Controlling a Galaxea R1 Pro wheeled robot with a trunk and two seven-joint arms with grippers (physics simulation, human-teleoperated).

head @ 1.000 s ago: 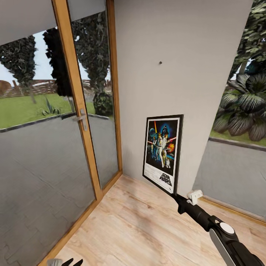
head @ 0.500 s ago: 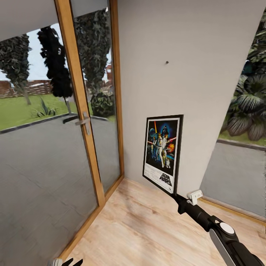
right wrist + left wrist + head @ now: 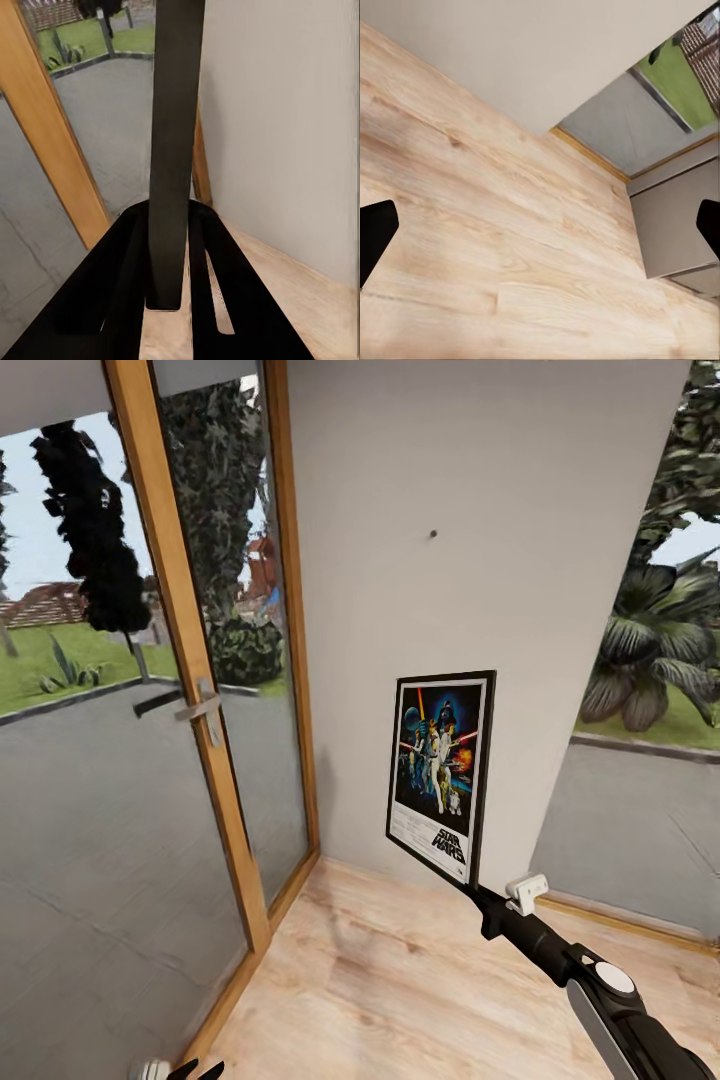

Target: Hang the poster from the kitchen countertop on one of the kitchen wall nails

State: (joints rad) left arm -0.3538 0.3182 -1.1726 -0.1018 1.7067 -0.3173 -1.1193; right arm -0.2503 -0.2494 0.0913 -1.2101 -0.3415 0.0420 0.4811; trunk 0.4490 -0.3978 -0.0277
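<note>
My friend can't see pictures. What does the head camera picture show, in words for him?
The robot's black right arm holds an upright, black-framed Star Wars poster by its bottom corner, in front of a pale grey wall. A tiny dark nail sits on that wall well above the poster. A wood-framed glass door stands left, above a light wooden floor.

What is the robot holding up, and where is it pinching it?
The right gripper holds the poster upright, pinching the frame's bottom right corner. The left gripper is open and holds nothing.
</note>
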